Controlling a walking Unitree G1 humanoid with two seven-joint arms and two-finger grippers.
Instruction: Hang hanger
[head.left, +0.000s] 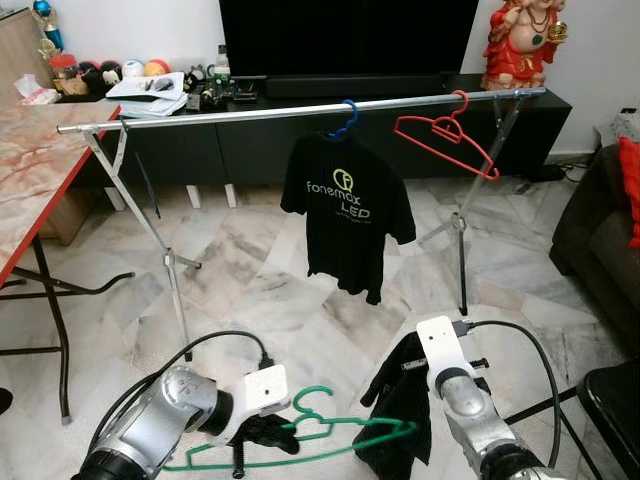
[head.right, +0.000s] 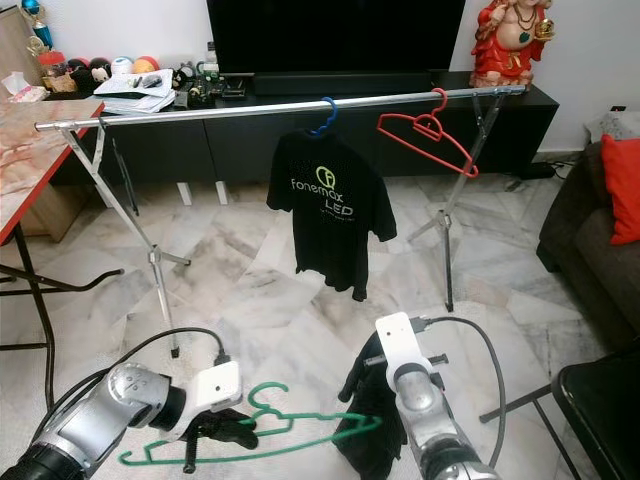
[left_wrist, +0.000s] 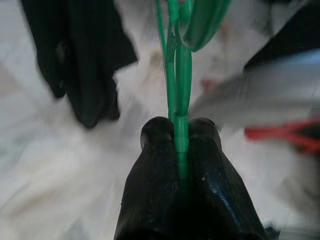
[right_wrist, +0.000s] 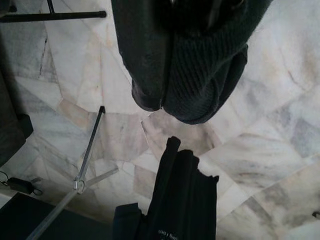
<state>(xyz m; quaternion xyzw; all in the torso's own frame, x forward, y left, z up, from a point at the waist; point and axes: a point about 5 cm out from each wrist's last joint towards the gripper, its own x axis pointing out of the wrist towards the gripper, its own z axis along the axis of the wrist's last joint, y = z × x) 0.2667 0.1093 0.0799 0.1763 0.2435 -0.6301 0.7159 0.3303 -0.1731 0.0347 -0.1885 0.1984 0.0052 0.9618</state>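
**Green hanger held low, rail ahead**

While the silver metal clothes rail (head.left: 250, 112) spans the room ahead, the left gripper (head.left: 262, 432) sits low near the marble floor (head.left: 280, 300), fingers (left_wrist: 160, 175) clamped on the thin green plastic hanger (head.left: 330, 428). The hanger lies roughly level, well below the rail. The right gripper (head.right: 372, 405) is buried in a dark knitted cloth (right_wrist: 200, 75) beside the hanger; its finger state cannot be made out. On the rail: a black printed T-shirt (head.left: 347, 215) on a blue hanger (head.left: 345, 118), and an empty red plastic hanger (head.left: 448, 138), tilted.
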